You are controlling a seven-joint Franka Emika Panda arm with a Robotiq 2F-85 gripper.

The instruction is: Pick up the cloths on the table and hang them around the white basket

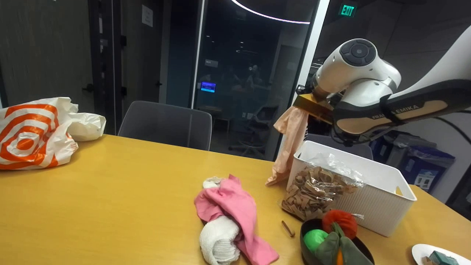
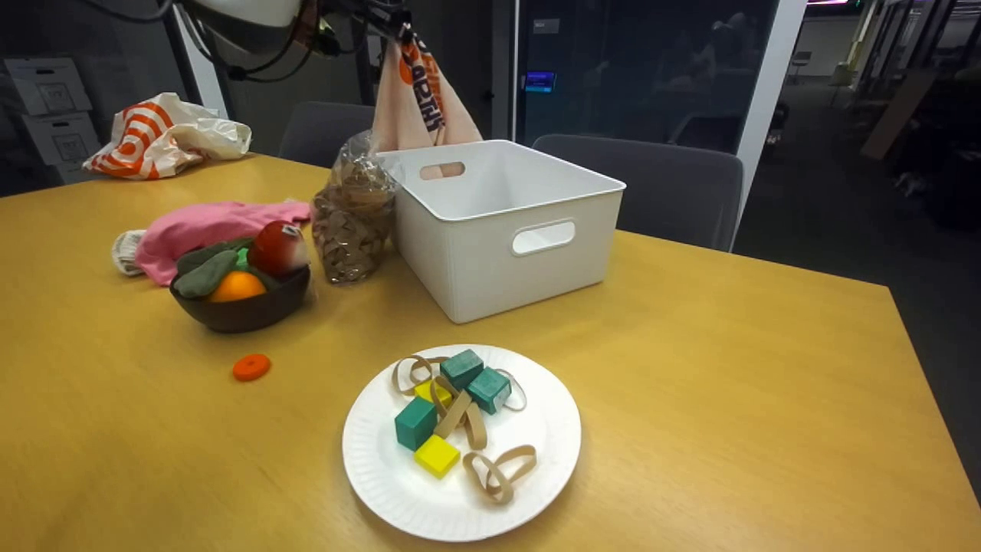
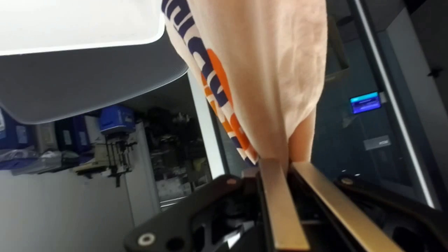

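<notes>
End effector (image 3: pixel 288 164) pinches the cream-tan cloth (image 3: pixel 280 70): in the wrist view its 2 fingers (image 3: pixel 280 203) stand nearly together on a gathered fold, the rest stretching out from their tips, and off to the side I see the white basket (image 3: pixel 80 24).

In an exterior view, that cloth hangs beneath the end effector, just outside the basket's end wall, its hem low by the bench (image 1: pixel 128 191). Well apart from the end effector, and lower, the pink cloth (image 1: pixel 228 202) lies partly over the rolled white cloth (image 1: pixel 217 235). Below the end effector, a clear bag of brown strips (image 1: pixel 312 191) stands just beside the basket.

In an exterior view, the navy-and-orange print shows below the end effector, the cloth passing behind the basket's wall. Lower and well apart from the end effector sit a dark bowl (image 2: pixel 241 313) and a white plate (image 2: pixel 548 437) with 3 green blocks (image 2: pixel 416 424) and 2 yellow blocks (image 2: pixel 438 456).
</notes>
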